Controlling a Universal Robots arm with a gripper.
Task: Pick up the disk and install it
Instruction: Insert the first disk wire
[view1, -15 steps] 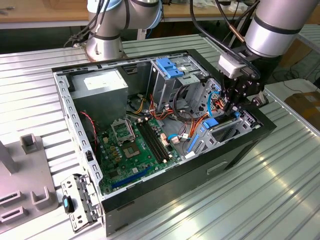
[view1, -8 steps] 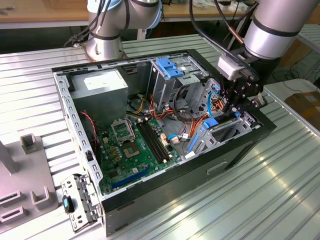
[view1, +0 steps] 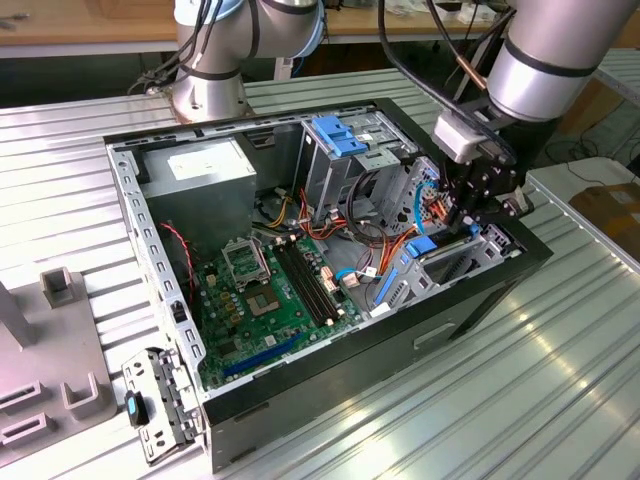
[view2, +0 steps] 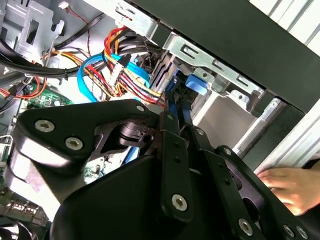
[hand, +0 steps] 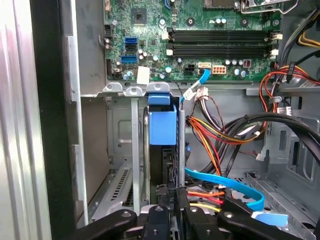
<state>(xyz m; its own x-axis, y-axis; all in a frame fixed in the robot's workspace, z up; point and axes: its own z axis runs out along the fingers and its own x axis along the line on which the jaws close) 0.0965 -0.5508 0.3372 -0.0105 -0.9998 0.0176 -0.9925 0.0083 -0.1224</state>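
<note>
- In the exterior view, the silver-and-black robot arm (view1: 560, 50) reaches down from the upper part of the exterior view's right into the open black desktop computer case (view1: 330, 380), which lies on its side on a ribbed metal table (view1: 480, 400).
- Its black gripper (view1: 462, 222) sits low at the drive cage on the exterior view's right end of the case, pointing down into the bay; a light-blue plastic piece (view1: 421, 245) shows just below it.
- Well apart on the exterior view's left lie the green motherboard (view1: 270, 300) and the grey power supply box with a white label (view1: 205, 175).
- In the second wrist view, the black linkage fingers (view2: 175, 150) run close together toward a blue plastic rail (view2: 195, 84) at the silver drive bay bracket (view2: 210, 57); coloured cable bundles (view2: 120, 70) hang beside it. A person's hand (view2: 292, 187) rests at the outer side of the case.
- In the first wrist view, the gripper (hand: 172, 200) has its fingers drawn in narrowly on the edge of the disk (hand: 161, 165), a flat drive with a light-blue plastic rail and tab, standing upright in the metal bay slot. The jaws appear clamped on it, the drive seated between the bay's walls, with a blue flat data cable (hand: 225, 182) just beside.
</note>
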